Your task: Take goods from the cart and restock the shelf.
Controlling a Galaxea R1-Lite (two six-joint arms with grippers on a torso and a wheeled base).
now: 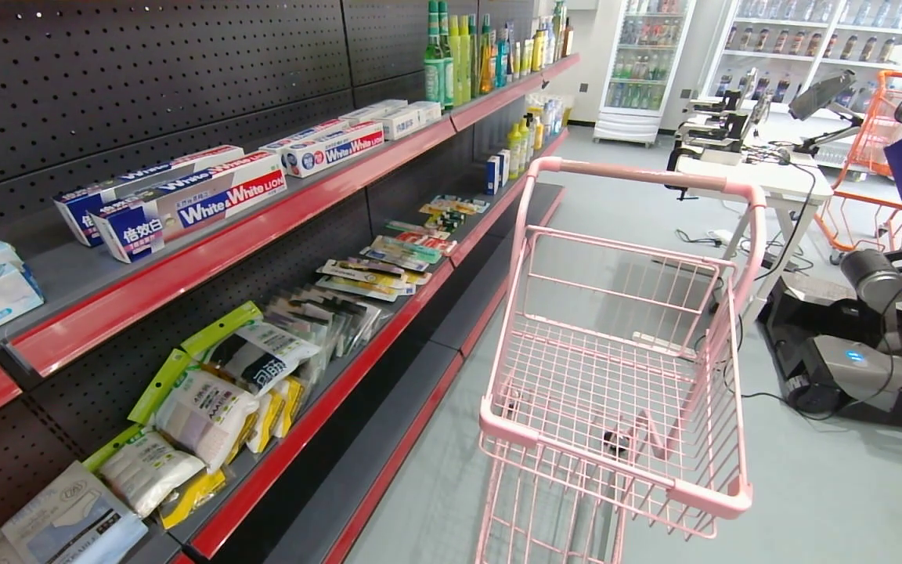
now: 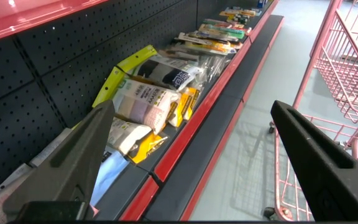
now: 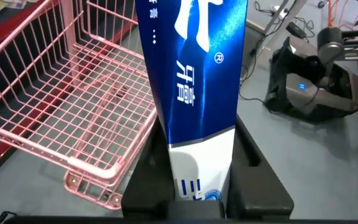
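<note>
A: Where's the box (image 3: pixel 194 93)?
B: Clamped upright in the right gripper (image 3: pixel 197 134), up beside the cart (image 1: pixel 576 450), on its right
A: Look?
B: Long blue carton, white lower end, seems rigid
A: Step?
B: Carrying, I'd say; not yet shelved
A: Next?
B: Probably swing across the cart to the shelf (image 1: pixel 208 258), near the toothpaste (image 1: pixel 185 196)
A: Left gripper (image 2: pixel 192 109)?
B: Fingers wide apart, nothing held, by the lower shelf

cart (image 1: pixel 639 174): pink wire grid; box (image 3: pixel 194 81): blue, white end; shelf edge (image 1: pixel 263 229): red; backboard (image 1: pixel 146 63): black, perforated
</note>
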